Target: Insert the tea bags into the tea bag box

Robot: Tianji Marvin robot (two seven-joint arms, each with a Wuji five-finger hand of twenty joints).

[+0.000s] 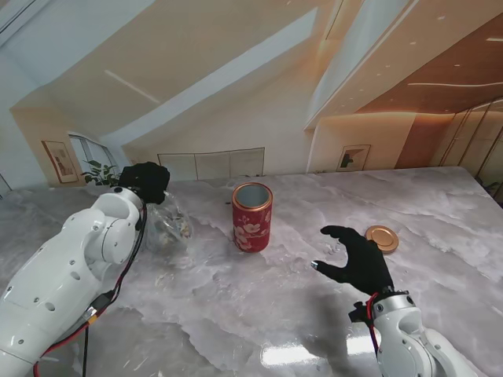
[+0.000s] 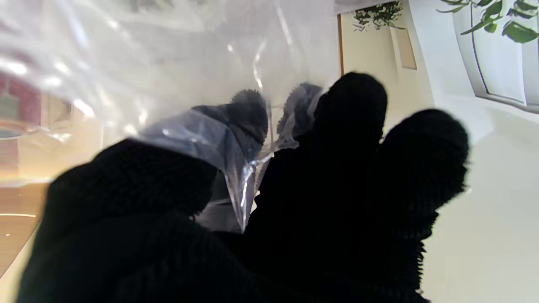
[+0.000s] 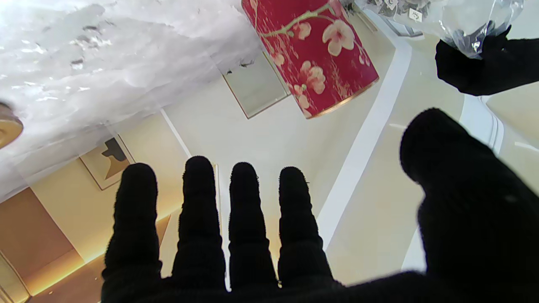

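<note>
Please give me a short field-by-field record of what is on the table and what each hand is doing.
tin: red flowered tin, upright, open, mid-table
lid: gold lid, flat on the table, right of the tin
bag: clear plastic bag, left of the tin, small items inside
left hand: left hand shut on the bag's top
right hand: right hand open, holding nothing, between tin and lid, nearer to me

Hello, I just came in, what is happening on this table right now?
A two-armed robot is working on putting tea bags into a tin. Its left hand is closed on a clear plastic bag holding small items, held up to the left of the red floral tin. The tin stands upright and open in the middle of the marble table. Its gold lid lies on the table to the right. The right hand is open and holds nothing, near the lid.
</note>
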